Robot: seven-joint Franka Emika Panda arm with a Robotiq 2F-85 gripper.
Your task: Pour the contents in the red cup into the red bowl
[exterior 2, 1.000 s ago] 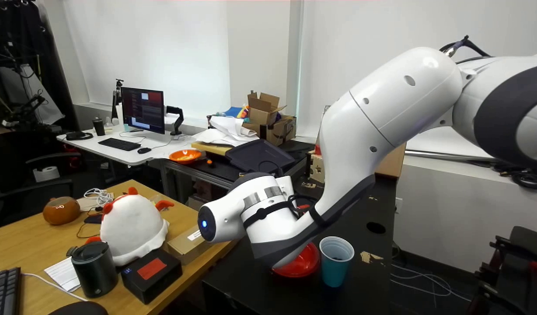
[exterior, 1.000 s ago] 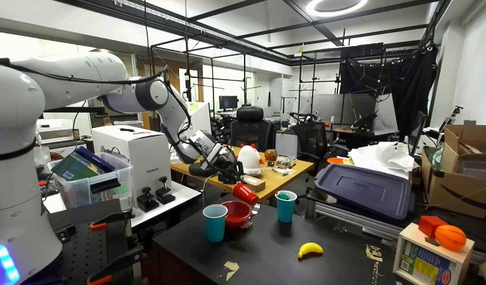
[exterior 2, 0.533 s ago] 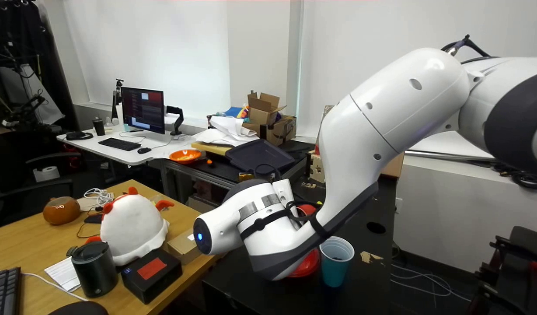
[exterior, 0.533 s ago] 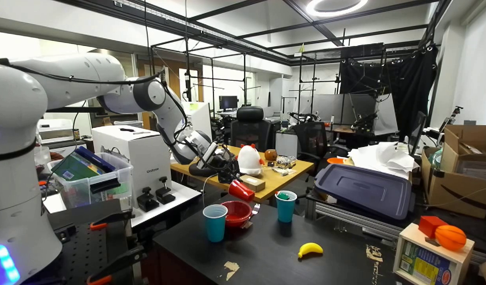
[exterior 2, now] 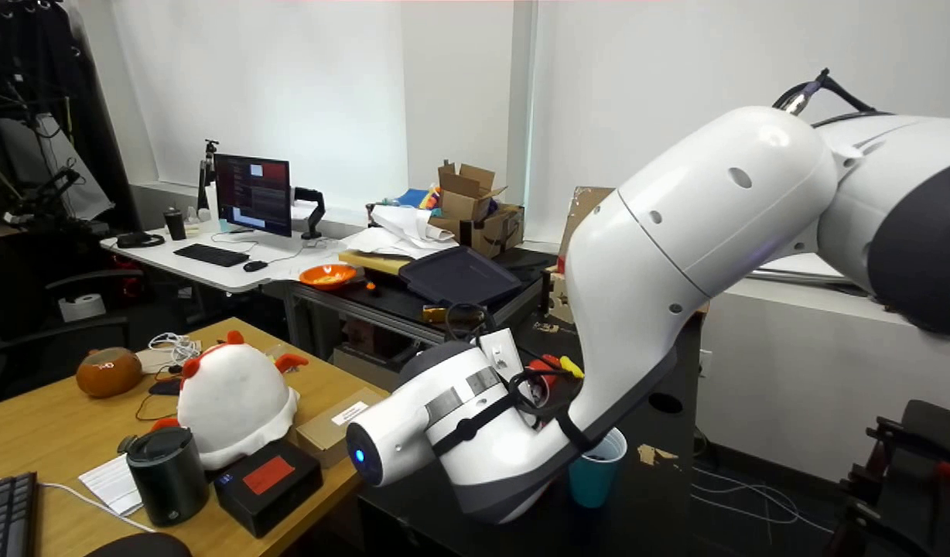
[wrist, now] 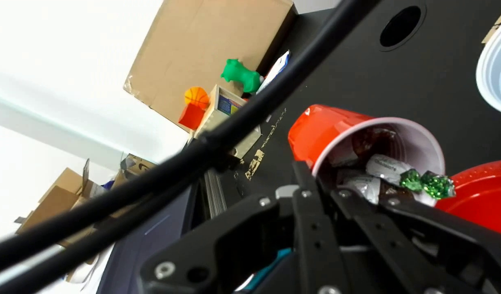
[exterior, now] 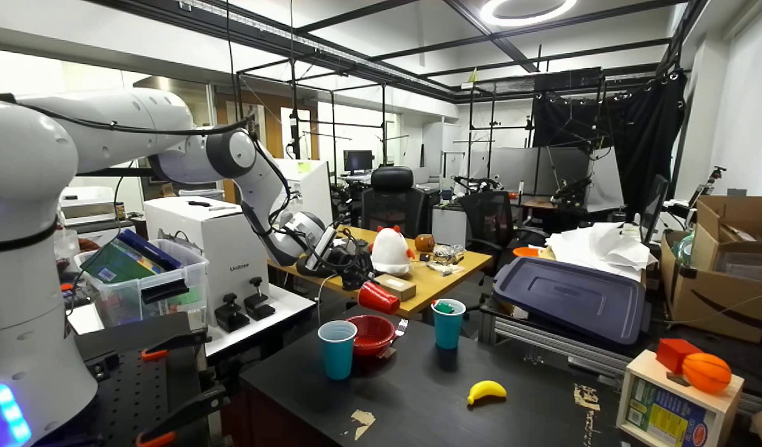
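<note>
Above the black counter point(exterior: 430, 397), near the shallow, wide red plastic bowl point(exterior: 383, 333), clamped on a small, slightly tapered red plastic cup point(wrist: 328, 128) with the black two-fingered tool point(wrist: 323, 183). Squeezed down to a thin slit, with the fingers point(wrist: 311, 224) on either side of the cup's wall at the lip, one outside, one inside.

As for the cup, tipped well over and held up off the counter, with its mouth toward the viewer in the wrist view. Loaded inside with shiny wrapped pieces point(wrist: 387, 167) in silver and brown, plus a glittery green piece point(wrist: 432, 183) jutting past the lip. Not possible to tell about contact between green piece and bowl. Covered along the lower part of the mouth by the fingers, so hard to count the contents.

As for the bowl, cut off at the right edge of the wrist view; partly overlapped in an exterior view by an upright blue plastic cup point(exterior: 337, 357); almost wholly hidden in an exterior view behind the white robot arm point(exterior 2: 614, 286). Largely screened there too as regards the red cup, down to patches of colour. In the wrist view, crossed on the left by a thick, blurred black cable point(wrist: 222, 136).
</note>
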